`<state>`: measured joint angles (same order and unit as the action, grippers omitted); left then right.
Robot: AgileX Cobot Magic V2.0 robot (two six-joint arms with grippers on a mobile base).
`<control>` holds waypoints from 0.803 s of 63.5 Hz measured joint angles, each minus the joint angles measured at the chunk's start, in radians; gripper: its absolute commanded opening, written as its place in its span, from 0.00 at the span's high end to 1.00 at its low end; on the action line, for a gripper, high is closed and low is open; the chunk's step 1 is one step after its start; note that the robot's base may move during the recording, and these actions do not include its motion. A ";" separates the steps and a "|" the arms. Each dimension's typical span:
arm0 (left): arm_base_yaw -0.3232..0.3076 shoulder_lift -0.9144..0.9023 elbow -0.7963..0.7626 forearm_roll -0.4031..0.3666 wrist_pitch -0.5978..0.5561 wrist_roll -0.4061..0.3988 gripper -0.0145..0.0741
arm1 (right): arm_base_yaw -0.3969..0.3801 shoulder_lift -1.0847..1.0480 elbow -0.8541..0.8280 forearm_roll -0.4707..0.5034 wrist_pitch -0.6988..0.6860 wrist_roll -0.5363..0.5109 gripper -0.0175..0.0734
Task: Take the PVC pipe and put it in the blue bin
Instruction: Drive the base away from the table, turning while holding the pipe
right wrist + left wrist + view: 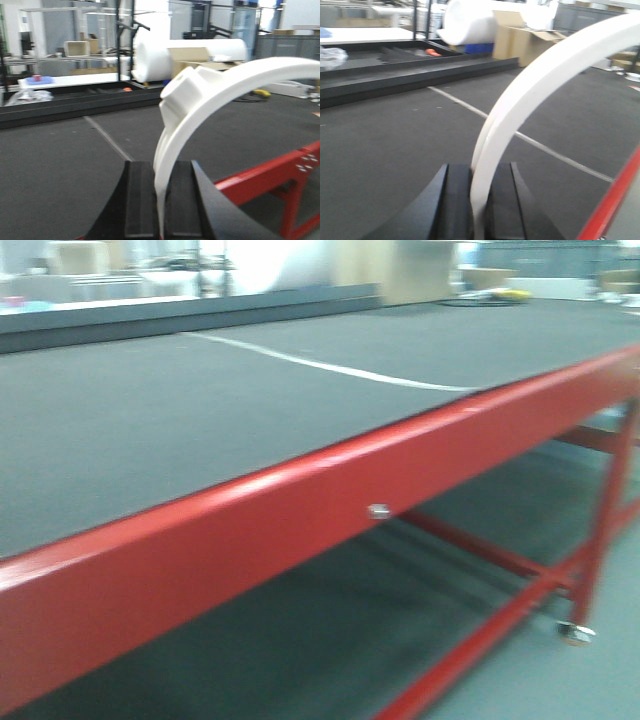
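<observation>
PVC pipe (pixel 220 82) rises in an arc above the worktop (pixel 50 165), clamped edgewise in the right jaws; the left jaws clamp a like white arc (pixel 545 70). Such thin grips could let it swivel or slip in transit.

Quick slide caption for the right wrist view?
Right claw clamps a curved white PVC pipe over the dark red-framed table.

PVC pipe (pixel 200 95) held in right gripper (pixel 161 200), over table (pixel 60 160) (rail (pixel 260 175) at right), cardboard box (pixel 192 57) behind
</observation>
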<state>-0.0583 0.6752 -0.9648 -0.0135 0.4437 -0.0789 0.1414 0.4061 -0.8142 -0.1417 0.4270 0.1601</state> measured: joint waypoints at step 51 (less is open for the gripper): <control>0.000 0.000 0.000 0.000 0.000 0.000 0.96 | 0.000 0.000 0.000 0.000 0.000 0.000 0.99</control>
<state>-0.0583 0.6752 -0.9648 -0.0135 0.4437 -0.0789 0.1414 0.4061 -0.8142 -0.1417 0.4270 0.1601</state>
